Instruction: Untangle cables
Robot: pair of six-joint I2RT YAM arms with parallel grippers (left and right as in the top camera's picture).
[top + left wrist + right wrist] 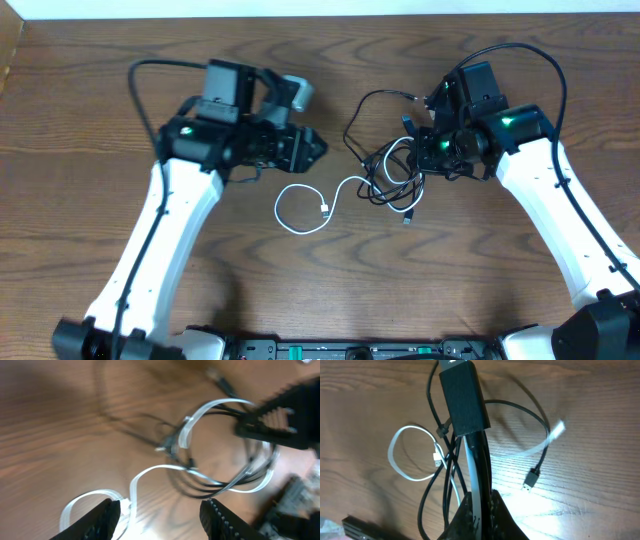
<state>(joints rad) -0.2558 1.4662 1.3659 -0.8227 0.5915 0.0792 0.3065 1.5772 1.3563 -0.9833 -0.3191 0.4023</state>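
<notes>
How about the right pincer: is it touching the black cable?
Touching. The right wrist view shows the right pincer shut on the black cable, pinched between its fingertips.

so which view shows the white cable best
Overhead: the white cable shows sharp, loop and run up to the black tangle. Right wrist shows the loop and a stretch running into the jaws of the right gripper. Left wrist shows it blurred.

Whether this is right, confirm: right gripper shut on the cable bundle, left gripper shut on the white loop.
Wrong on the left: the left wrist view shows the left gripper open, holding nothing, the white loop lying on the table. The right gripper is shut on the cable bundle.
</notes>
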